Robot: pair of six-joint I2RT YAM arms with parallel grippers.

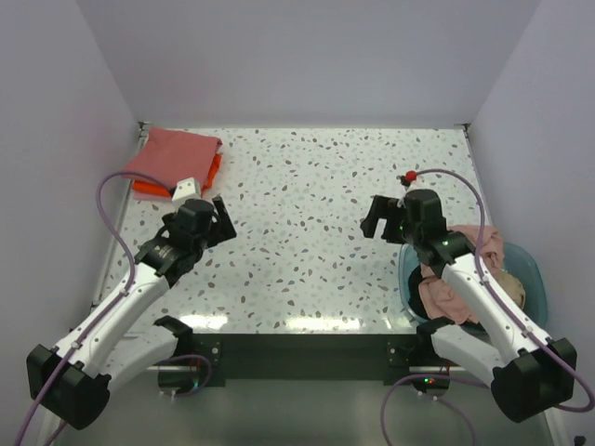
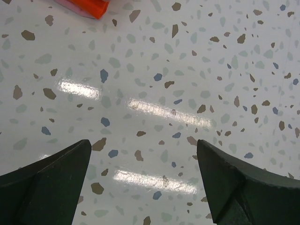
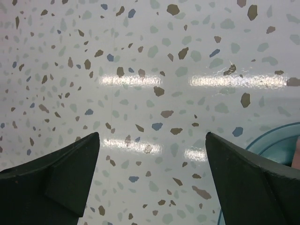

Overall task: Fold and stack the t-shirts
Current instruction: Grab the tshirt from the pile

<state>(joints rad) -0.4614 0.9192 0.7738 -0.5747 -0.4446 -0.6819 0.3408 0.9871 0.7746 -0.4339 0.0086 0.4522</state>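
Note:
A folded coral red t-shirt (image 1: 172, 152) lies on a folded orange t-shirt (image 1: 210, 173) at the table's far left corner; the orange edge also shows in the left wrist view (image 2: 89, 6). A dusty pink t-shirt (image 1: 456, 288) and a tan one (image 1: 513, 286) lie bunched in the blue tub (image 1: 530, 265) at the right. My left gripper (image 1: 221, 223) is open and empty above the table, near the stack. My right gripper (image 1: 376, 219) is open and empty, just left of the tub. A black shirt can be made out at the tub's left side.
The speckled white table (image 1: 307, 223) is walled on the left, back and right. A small white block (image 1: 186, 190) sits on the left arm. A red knob (image 1: 408, 176) shows behind the right arm. The tub's rim (image 3: 276, 140) shows in the right wrist view.

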